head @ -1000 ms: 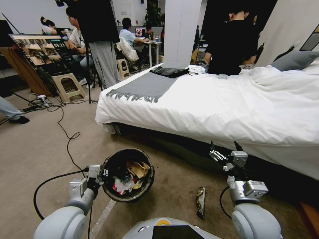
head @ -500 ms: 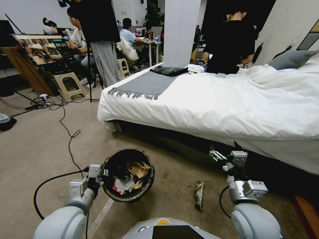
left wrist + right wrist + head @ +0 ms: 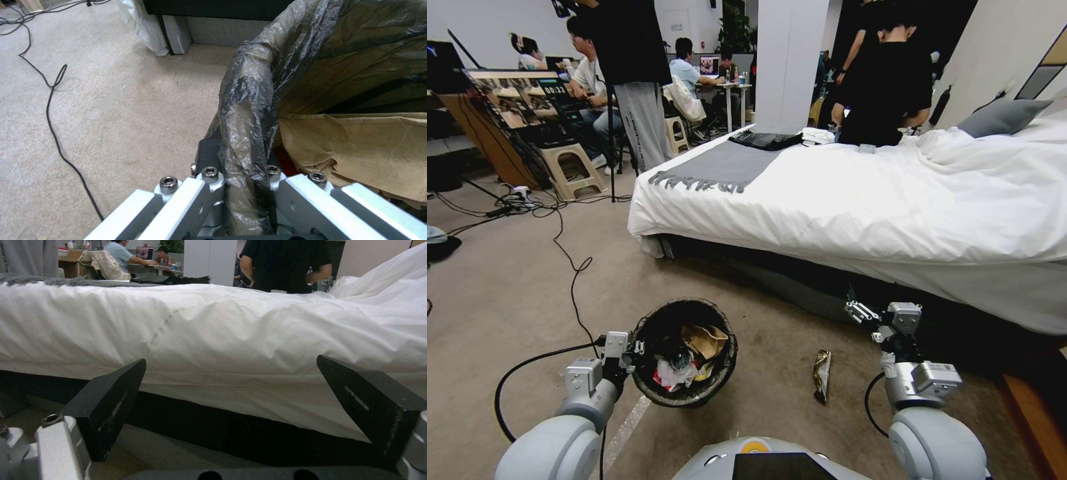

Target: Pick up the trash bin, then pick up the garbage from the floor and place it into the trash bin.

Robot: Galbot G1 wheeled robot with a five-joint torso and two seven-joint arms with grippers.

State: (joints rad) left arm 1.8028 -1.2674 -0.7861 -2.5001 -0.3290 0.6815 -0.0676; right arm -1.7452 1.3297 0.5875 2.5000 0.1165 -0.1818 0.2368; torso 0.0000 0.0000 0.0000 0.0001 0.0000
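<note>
hanging off the floor at the robot's front left, the trash bin (image 3: 686, 353) is held by its left rim, its dark bag folded over the edge. inside it lie a tan paper scrap (image 3: 704, 339), a white paper wad (image 3: 672, 373) and bits of red and yellow wrapper. the left gripper (image 3: 635, 347) is pinched tight on that rim; in the left wrist view its fingers (image 3: 209, 156) close on either side of the crumpled bag (image 3: 247, 126), with the tan paper just beyond.

on the carpet (image 3: 507, 307) to the right of the bin, between the two arms, lies a long dark-and-gold wrapper (image 3: 822, 375), apart from both the bin and the grippers.

the right gripper (image 3: 851, 299) hangs above the floor near the dark base of the bed, farther forward than the wrapper. its two black fingers (image 3: 111, 400) stand wide apart with nothing between them, pointing at the side of the bed (image 3: 231, 336).

the white bed (image 3: 894, 200) fills the right side of the head view, with a grey fringed throw (image 3: 720, 170) at its foot. a black cable (image 3: 570, 287) snakes across the carpet to the left of the bin.
</note>
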